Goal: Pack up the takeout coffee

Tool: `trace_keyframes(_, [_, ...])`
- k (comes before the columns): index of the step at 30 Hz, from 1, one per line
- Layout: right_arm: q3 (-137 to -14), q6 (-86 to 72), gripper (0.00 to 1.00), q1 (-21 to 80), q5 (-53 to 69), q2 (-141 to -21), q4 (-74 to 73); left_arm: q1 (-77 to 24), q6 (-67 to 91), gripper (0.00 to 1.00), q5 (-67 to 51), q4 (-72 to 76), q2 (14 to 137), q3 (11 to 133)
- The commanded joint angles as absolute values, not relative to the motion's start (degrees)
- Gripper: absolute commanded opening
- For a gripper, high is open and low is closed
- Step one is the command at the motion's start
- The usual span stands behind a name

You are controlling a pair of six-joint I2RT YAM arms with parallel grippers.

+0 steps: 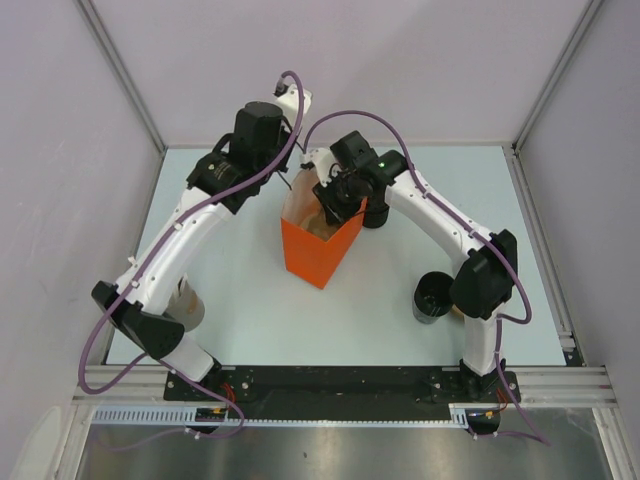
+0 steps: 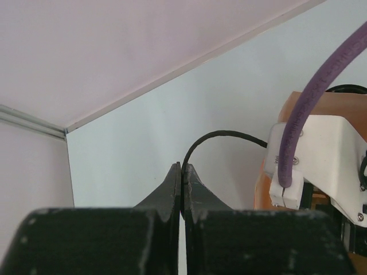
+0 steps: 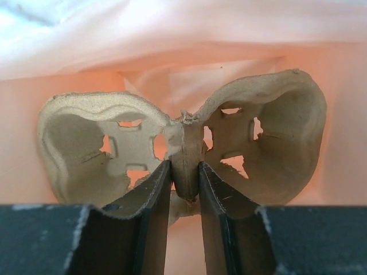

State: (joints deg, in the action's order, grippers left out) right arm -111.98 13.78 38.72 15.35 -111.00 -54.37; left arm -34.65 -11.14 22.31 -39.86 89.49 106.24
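An orange paper bag (image 1: pixel 315 255) stands open in the middle of the table. My left gripper (image 1: pixel 292 178) is shut on the bag's thin black cord handle (image 2: pixel 221 135) at the bag's far rim; its tips (image 2: pixel 182 169) are pressed together on the cord. My right gripper (image 1: pixel 336 208) reaches into the bag's mouth and is shut on the centre rib of a brown pulp cup carrier (image 3: pixel 275 137), which is inside the bag (image 3: pixel 28 172). A black cup (image 1: pixel 430 297) stands by the right arm's elbow; I cannot tell whether its top is ridged.
A greyish cup (image 1: pixel 186 305) stands at the front left, partly under the left arm. The right arm's elbow (image 1: pixel 487 272) hangs over the table just right of the black cup. Walls close in the table at the back and both sides.
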Motion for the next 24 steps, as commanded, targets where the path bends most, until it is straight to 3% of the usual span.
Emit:
trace_keyframes(1, [-113.6, 14.2, 0.30, 38.8, 15.3, -110.9, -54.4, -35.2, -12.1, 0.01, 27.4, -36.7, 89.8, 106.2])
trace_keyframes(24, [-109.7, 16.5, 0.27, 40.3, 14.6, -111.7, -57.5, -38.4, -13.6, 0.01, 32.5, -33.8, 90.2, 109.2])
